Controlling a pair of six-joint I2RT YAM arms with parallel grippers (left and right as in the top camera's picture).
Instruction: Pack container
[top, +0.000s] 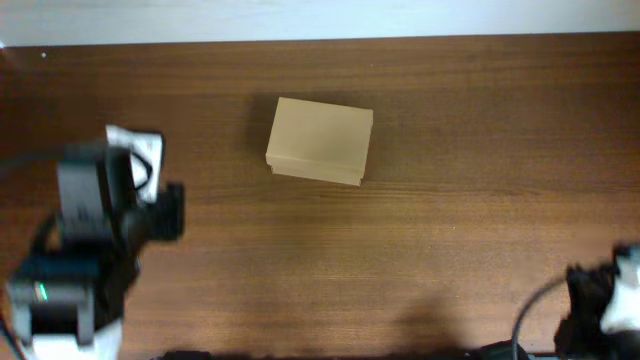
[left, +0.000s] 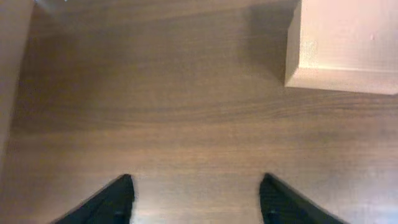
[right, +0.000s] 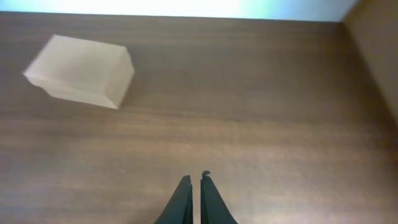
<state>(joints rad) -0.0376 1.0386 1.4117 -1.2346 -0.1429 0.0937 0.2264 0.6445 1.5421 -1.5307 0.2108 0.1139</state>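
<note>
The container (top: 320, 140) is a small tan cardboard box, lid shut, lying on the brown wooden table (top: 420, 240) behind its middle. It shows at the top right of the left wrist view (left: 345, 43) and at the upper left of the right wrist view (right: 81, 70). My left gripper (left: 196, 186) is open and empty, over bare wood to the left of and in front of the box; in the overhead view it (top: 165, 205) is at the left side. My right gripper (right: 195, 180) is shut with nothing between its fingers, far from the box, at the front right corner (top: 600, 300).
The white piece at the left arm is part of its gripper. The table's far edge meets a pale wall (top: 320, 15). Cables trail from the right arm at the front edge (top: 520, 330).
</note>
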